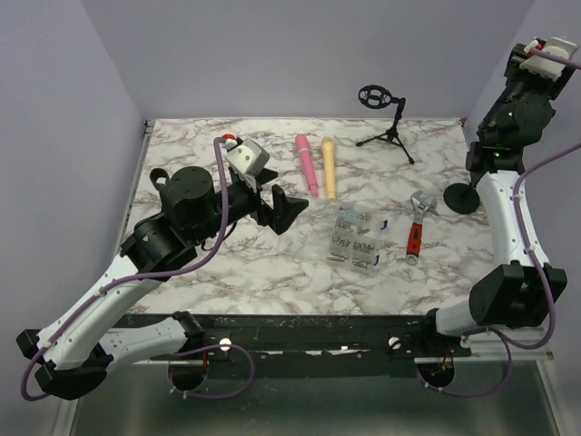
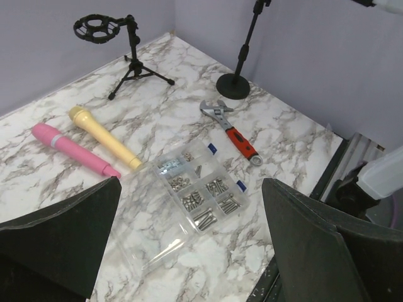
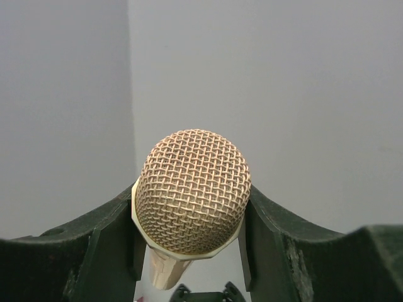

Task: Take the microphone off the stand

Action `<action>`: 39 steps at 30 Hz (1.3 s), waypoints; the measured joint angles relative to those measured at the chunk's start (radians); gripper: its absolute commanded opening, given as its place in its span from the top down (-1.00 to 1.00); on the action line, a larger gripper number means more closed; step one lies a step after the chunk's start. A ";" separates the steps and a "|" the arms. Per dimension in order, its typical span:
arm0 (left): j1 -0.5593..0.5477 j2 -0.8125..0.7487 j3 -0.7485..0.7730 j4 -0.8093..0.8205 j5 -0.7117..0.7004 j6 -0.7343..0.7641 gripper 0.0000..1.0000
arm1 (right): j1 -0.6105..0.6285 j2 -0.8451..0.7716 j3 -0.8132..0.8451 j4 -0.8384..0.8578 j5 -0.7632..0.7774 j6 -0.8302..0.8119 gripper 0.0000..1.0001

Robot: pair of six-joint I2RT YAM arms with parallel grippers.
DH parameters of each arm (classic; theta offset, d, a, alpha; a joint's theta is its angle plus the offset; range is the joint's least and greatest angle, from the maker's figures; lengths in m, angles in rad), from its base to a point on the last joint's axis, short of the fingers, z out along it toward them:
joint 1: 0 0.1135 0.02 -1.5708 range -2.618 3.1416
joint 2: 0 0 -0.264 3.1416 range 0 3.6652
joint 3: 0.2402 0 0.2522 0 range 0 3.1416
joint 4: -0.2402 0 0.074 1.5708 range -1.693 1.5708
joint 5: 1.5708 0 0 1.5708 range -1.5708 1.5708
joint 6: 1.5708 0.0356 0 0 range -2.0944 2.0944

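Gold mesh-headed cream microphone (image 3: 192, 192) sits pinched between the right gripper's (image 3: 192, 217) jaws, high at two o'clock, already lifted out of the black round-based stand (image 1: 463, 196). That lift is done. Left gripper (image 2: 192, 185), jaws spread, hovers near the centre.

microphone (image 3: 192, 192): woven metal mesh head, coppery sheen; smooth cream plastic body | table (image 1: 272, 282): smooth marble-look top, faint gloss | wrench (image 2: 233, 133): bare metal jaw, glossy red handle | box (image 2: 195, 185): clear plastic | round-base stand (image 2: 233, 86): matt black
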 measured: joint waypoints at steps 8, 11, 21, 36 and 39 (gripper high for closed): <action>0.012 -0.003 0.000 -0.006 -0.102 0.050 -0.97 | 0.000 -0.105 0.138 -0.391 -0.368 0.343 0.99; 0.042 -0.004 0.000 -0.002 -0.122 0.059 -0.97 | 0.000 -0.117 0.185 -0.471 -0.549 0.512 0.99; 0.132 0.004 -0.072 0.133 -0.126 0.066 -0.97 | 0.184 0.110 0.379 -0.790 -0.898 0.833 0.99; 0.153 -0.025 -0.229 0.185 -0.140 0.127 -0.97 | 0.438 0.705 0.903 -1.442 -0.574 0.734 0.99; 0.153 -0.035 -0.233 0.200 -0.150 0.138 -0.97 | 0.437 0.734 0.917 -1.476 -0.512 0.726 0.99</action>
